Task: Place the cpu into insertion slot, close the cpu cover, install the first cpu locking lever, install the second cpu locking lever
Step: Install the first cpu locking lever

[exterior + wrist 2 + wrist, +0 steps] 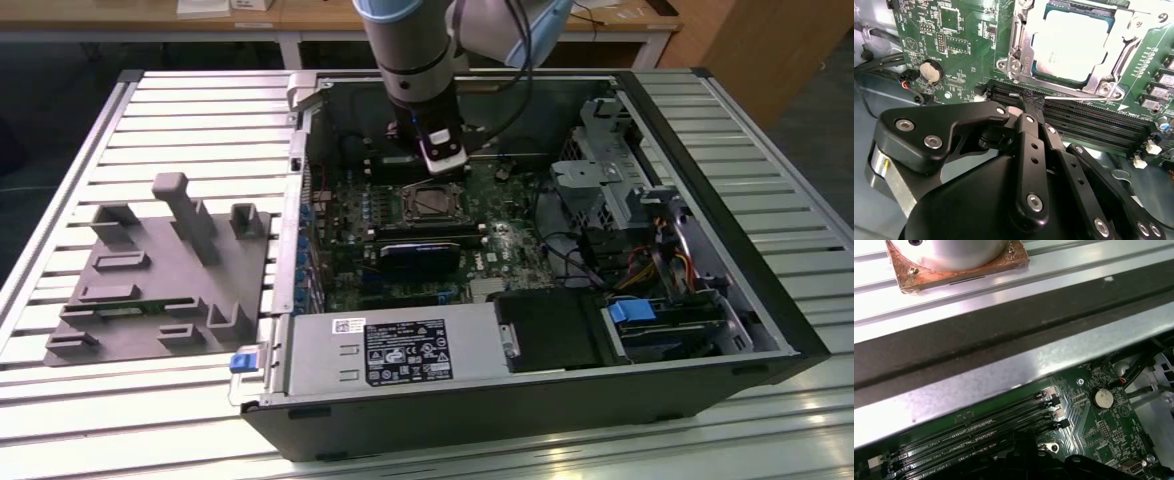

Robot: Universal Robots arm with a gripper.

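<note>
In the second wrist view the cpu (pixel 1074 45) lies pale and silvery in the insertion slot, and the silver cpu cover (pixel 1021 35) lies flat around it as a frame. A thin metal locking lever (pixel 1081 100) runs along the slot's near side, by the memory slots. My gripper (pixel 1026 104) is shut, its black fingertips meeting at that lever's end; whether they pinch it I cannot tell. In the exterior view the gripper (pixel 442 168) hangs inside the open computer case, just behind the insertion slot (pixel 430 203).
Long black memory slots (pixel 1089 125) lie between gripper and socket. A black card (pixel 414 258), power supply (pixel 387 350) and drive cage with cables (pixel 627 190) crowd the case. A grey fixture plate (pixel 160 270) sits at the exterior view's left. A copper-based metal block (pixel 954 260) rests outside the case.
</note>
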